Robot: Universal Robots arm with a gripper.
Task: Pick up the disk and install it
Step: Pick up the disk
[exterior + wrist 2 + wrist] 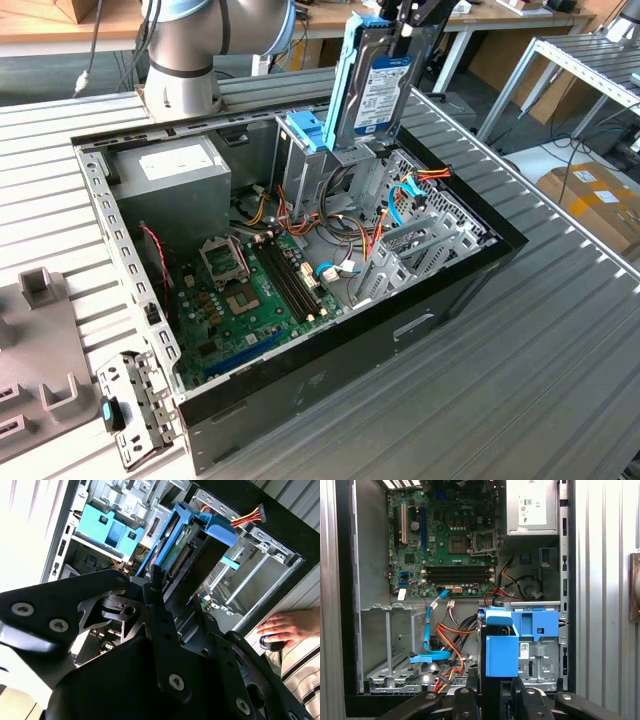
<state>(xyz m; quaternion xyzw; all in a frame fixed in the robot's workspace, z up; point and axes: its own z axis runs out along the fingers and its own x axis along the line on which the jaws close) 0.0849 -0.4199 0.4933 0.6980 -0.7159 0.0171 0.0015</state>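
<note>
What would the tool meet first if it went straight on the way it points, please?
Gripping the disk upright, the tool points down at the metal drive cage; that cage probably comes first, though depth is unclear.

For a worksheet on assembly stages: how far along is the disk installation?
Done: the disk is picked up, upright in the gripper. In hand: its lower end is at the top of the drive cage. Left: most of it stands above the cage, not yet seated.

I work over a ribbed grey metal bench (560, 380). An open black computer case (330, 360) lies across its middle, and my arm's base (180, 80) stands at the far edge. Toward the exterior view's left edge sit grey moulded holders (40, 290). A perforated metal bracket (140, 405) lies just beside the case's near corner.
</note>
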